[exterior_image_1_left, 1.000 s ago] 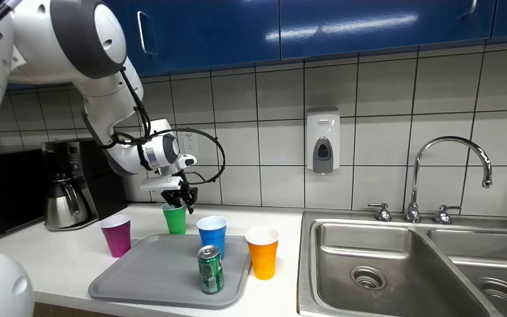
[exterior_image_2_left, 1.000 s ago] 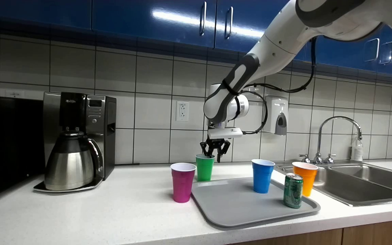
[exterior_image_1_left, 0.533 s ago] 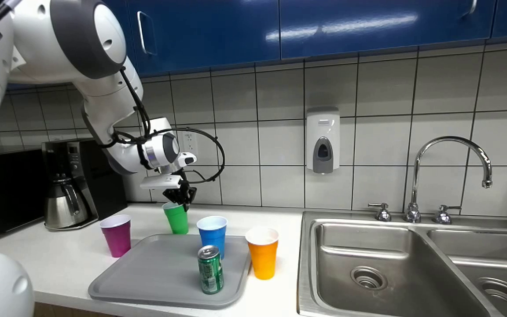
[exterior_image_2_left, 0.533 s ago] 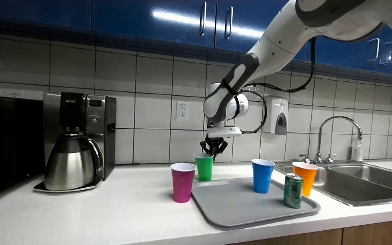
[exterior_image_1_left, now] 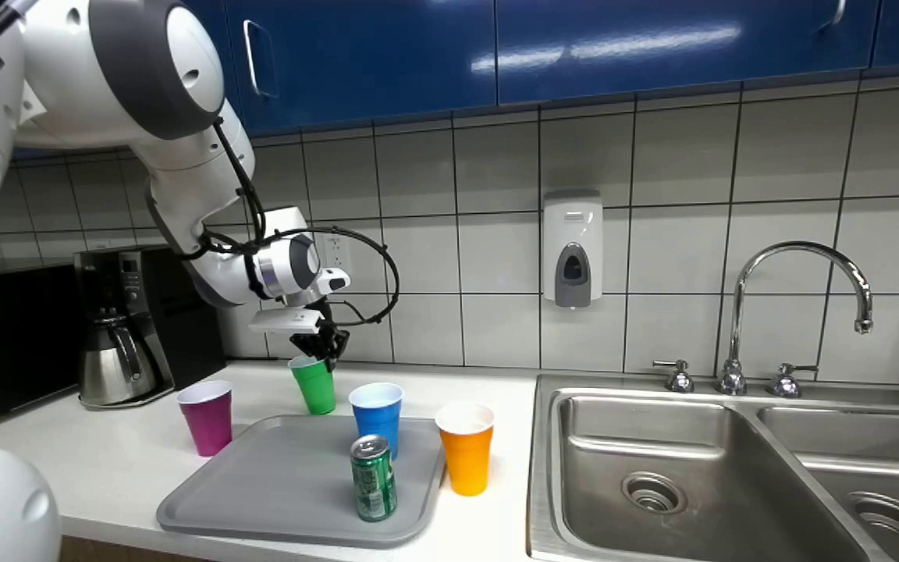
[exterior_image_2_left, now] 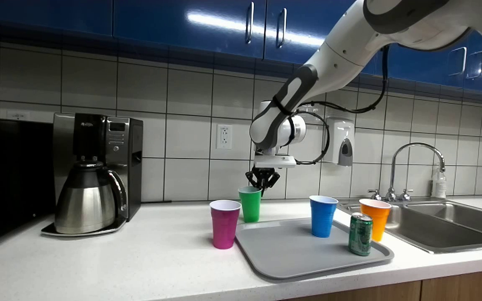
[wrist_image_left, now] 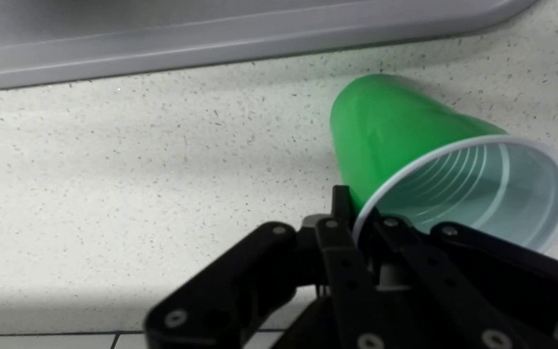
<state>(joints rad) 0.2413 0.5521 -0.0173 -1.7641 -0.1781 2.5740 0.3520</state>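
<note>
**A one-sided pinch: twisting and slipping are my main worries**

My hand is closed on the rim of the green plastic cup, one finger outside the wall and another inside, a little to the lower right of centre in the wrist view. I have only a short stretch of lip, so the cup's weight hangs to one side: it could swivel about the pinch, and the thin wall could buckle or slide free if I jerk. It sits tilted, its mouth leaning toward the left of the frame in an exterior view. I can't see its bottom, so anything inside might spill if it tips further. Its base still touches the worktop; a sideways drag might lever the rim out of my hold.

Just past that base, the gray tray runs along the top of the wrist view. Its raised edge could catch the cup if I travel low, and a shoved tray would rock the blue plastic cup and the green soda can standing on it, lower centre of an exterior view.

Beside the tray, the magenta plastic cup, left of frame, could be clipped by a swinging base. The orange plastic cup stands near the steel sink; a knock might send it in.
</note>
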